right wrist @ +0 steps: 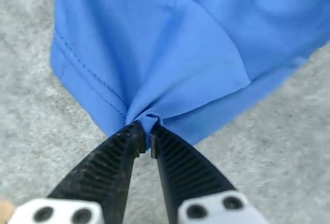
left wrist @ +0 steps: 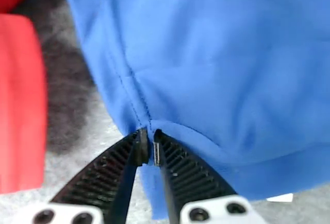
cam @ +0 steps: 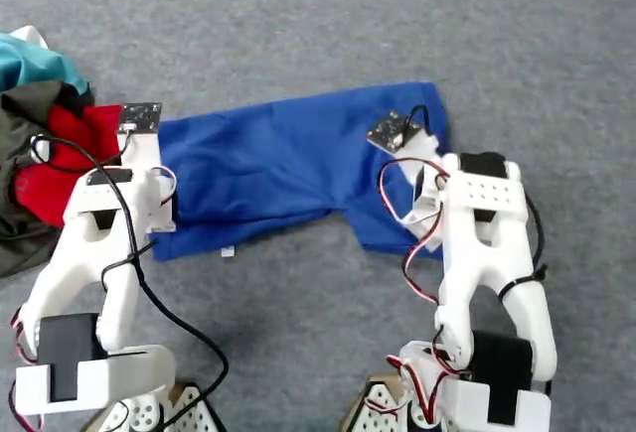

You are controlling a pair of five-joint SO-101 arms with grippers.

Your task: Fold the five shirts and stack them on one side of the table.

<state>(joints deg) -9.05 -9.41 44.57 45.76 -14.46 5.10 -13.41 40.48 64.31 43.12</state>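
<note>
**High view**
- Table (cam: pixel 298 35): a grey, felt-like surface that runs to every edge but the one at 12 o'clock.
- Blue shirt (cam: pixel 288 159): lies rumpled across the middle of the table, its length running from 9 o'clock to 3 o'clock. The 3 o'clock end sits a little farther toward 12 than the other end.
- White label (cam: pixel 227 250): at the hem on the 6 o'clock side of the blue shirt.
- Shirt pile (cam: pixel 30 184): heaped at the 9 o'clock edge of the table. It holds a teal shirt (cam: pixel 25 60) toward 12, a dark garment (cam: pixel 20 228) toward 6 and a red shirt (cam: pixel 75 149) just beside the 9 o'clock end of the blue shirt.
- Left arm (cam: pixel 94 253): comes in from 7 o'clock, with its wrist over the 9 o'clock end of the blue shirt.
- Right arm (cam: pixel 487 243): comes in from 5 o'clock, with its wrist over the 3 o'clock end.

**Left wrist view**
- Left end effector (left wrist: pixel 148 149): the jaws are closed to a sliver and pinch the stitched edge of the blue shirt.
- Surroundings: the red shirt lies close by on the grey table, apart from the jaws.

**Right wrist view**
- Right end effector (right wrist: pixel 145 139): the jaws are nearly together and grip a bunched fold of the blue shirt at its edge.
- Cloth: creases fan out from the pinch, and a folded-over flap lies on top.
</note>
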